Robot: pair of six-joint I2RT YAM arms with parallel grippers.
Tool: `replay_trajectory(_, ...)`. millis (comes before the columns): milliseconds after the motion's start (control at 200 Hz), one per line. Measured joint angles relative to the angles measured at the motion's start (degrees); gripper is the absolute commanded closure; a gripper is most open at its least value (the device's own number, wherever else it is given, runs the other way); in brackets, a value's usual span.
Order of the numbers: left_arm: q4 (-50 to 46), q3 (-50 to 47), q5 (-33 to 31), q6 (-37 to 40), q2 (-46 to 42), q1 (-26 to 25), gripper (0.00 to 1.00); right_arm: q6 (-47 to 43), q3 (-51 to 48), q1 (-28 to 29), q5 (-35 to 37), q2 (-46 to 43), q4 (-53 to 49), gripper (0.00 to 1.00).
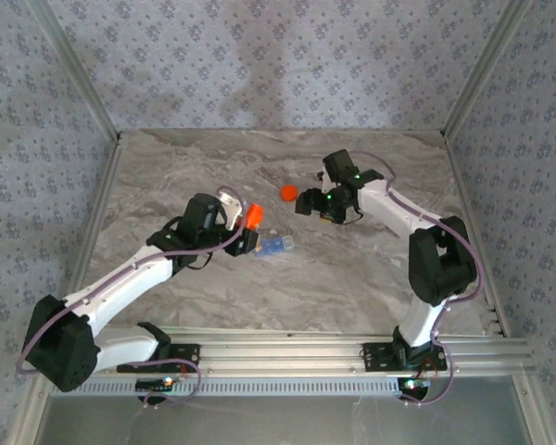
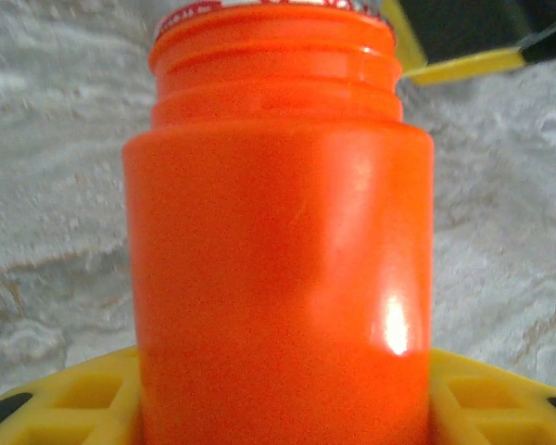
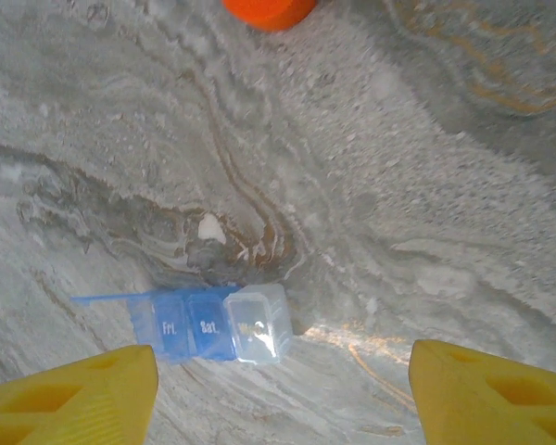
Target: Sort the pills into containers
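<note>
Two containers in play, plus one loose cap. All places are given from the pill box.

- Just left of the pill box: left gripper [image 2: 278,400] clenched on the orange bottle [image 2: 278,260], yellow fingers either side of its base. The threaded neck is bare and the cap is off. Cannot see inside.
- Pill box [image 3: 213,324]: lies flat on the marble table [image 1: 352,278]. It has blue day cells marked Fri. and Sat. and a clear cell at one end. A blue lid flap stands open off the other end.
- Small white bit [image 3: 210,228], possibly a pill: on the table close to the pill box, on the cap's side.
- Orange cap [image 1: 288,192]: beyond the pill box, apart from it.
- Right of the cap and beyond the pill box: right gripper [image 3: 283,389], fingers spread wide and holding nothing.

Step, as I judge it: bottle opened, pouring at the pill box seemingly done. The next move calls for the bottle to go away from the pill box, toward the back, and the right gripper to go to the cap. The cells are small, so spill was likely. The cap sits clear of the right arm's line to the pill box.
</note>
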Motion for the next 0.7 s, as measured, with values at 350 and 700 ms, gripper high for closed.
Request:
replay_trajectory(350, 5.3, 11.2, -6.3, 6.5, 1.8, -0.2, 1.00, -1.5, 6.0, -2.0, 2.5, 3.7, -0.9, 0.26)
replay_trajectory(700, 8.1, 25.4, -11.3, 16.3, 11.7, 0.5, 1.00, -8.9, 23.9, -1.5, 6.6, 20.1, -5.7, 0.24)
